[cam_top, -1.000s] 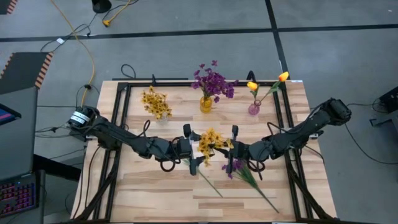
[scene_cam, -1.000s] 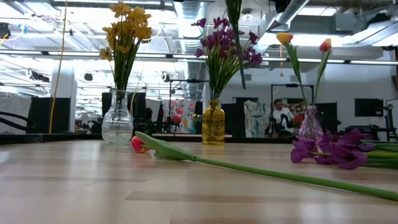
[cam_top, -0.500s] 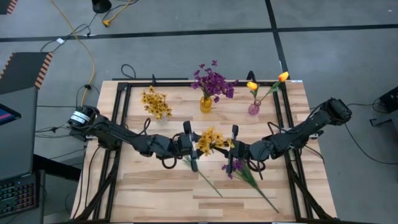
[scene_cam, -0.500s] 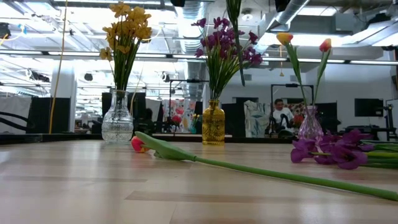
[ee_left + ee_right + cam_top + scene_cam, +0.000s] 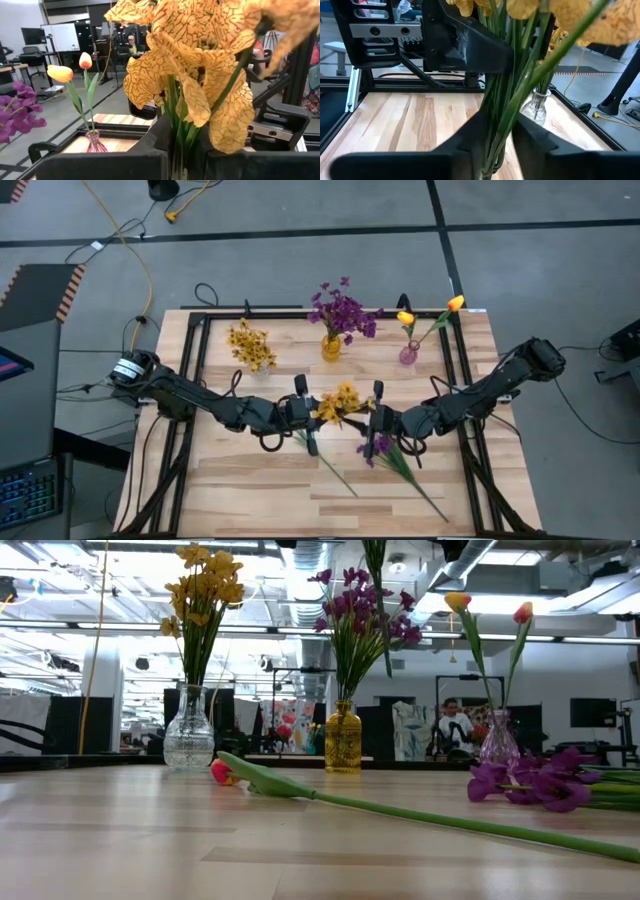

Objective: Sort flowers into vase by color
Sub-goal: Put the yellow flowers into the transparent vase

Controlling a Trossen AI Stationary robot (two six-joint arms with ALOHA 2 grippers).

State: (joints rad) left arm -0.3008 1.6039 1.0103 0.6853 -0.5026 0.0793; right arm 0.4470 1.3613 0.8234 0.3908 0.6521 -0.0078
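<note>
A bunch of yellow small-blossom artificial flowers (image 5: 340, 402) on thin green stems hangs above the middle of the light wooden table (image 5: 250, 485), between the two dark arms. In the left wrist view its crinkled, dark-veined petals (image 5: 200, 65) fill most of the picture. The left gripper (image 5: 312, 418) is clamped shut on the bunch's stems. The right gripper (image 5: 374, 414) sits just beside the bunch with the stems (image 5: 505, 115) between its fingers, which stand partly apart.

At the far edge stand three vases: a clear glass vase (image 5: 188, 740) with yellow flowers, an amber glass vase (image 5: 343, 738) with purple flowers, and a small pink glass vase (image 5: 499, 744) with two orange-yellow tulips. A single tulip (image 5: 225, 773) and a purple bunch (image 5: 535, 780) lie on the table. No readable writing shows.
</note>
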